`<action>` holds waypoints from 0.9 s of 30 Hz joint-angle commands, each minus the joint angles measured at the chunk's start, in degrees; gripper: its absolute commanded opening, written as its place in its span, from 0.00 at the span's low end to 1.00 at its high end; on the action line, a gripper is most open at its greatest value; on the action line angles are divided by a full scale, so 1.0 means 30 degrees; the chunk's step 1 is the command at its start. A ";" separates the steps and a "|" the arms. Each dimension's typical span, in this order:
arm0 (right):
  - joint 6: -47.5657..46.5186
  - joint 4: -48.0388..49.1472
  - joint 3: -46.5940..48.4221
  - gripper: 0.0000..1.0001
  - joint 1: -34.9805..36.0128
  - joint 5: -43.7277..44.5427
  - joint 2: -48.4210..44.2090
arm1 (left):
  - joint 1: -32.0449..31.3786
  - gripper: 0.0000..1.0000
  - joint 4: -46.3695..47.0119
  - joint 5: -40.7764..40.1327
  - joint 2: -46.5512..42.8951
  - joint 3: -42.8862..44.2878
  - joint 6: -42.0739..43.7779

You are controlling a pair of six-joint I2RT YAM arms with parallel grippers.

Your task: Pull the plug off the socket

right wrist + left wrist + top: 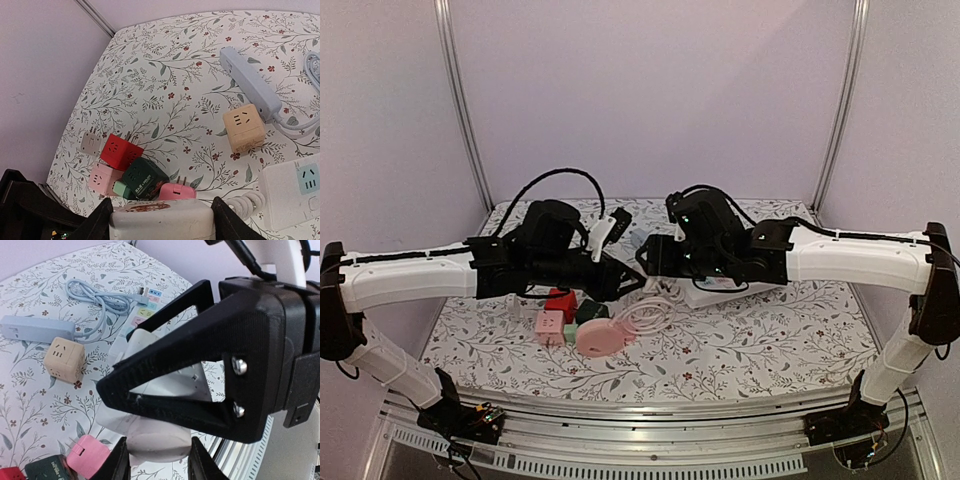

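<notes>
Above the middle of the table my two grippers meet head-on. My right gripper [162,222] is shut on the socket [160,220], a white block with a reddish print on top, which fills the gap between its fingers. In the left wrist view that socket [170,385] shows through the right gripper's black fingers [175,412]. Just below it, my left gripper [159,456] is opening around the plug [160,437], a white rounded body. The right finger hides where plug and socket meet. From above, the left gripper [620,280] and right gripper [646,262] almost touch.
Under the grippers lie red [120,151], dark green [145,177] and pink [102,179] cube adapters and a pink plug [177,191]. A beige cube [244,127], a light-blue power strip [250,85] and a white strip [295,187] lie further off. A coiled white cord [650,312] lies beside a pink disc [603,338].
</notes>
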 commanded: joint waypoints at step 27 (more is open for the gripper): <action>-0.1243 0.3084 -0.0874 0.31 -0.0175 -0.3961 -0.0995 | 0.0822 0.49 -0.0151 0.2355 0.0332 -0.0402 -0.0673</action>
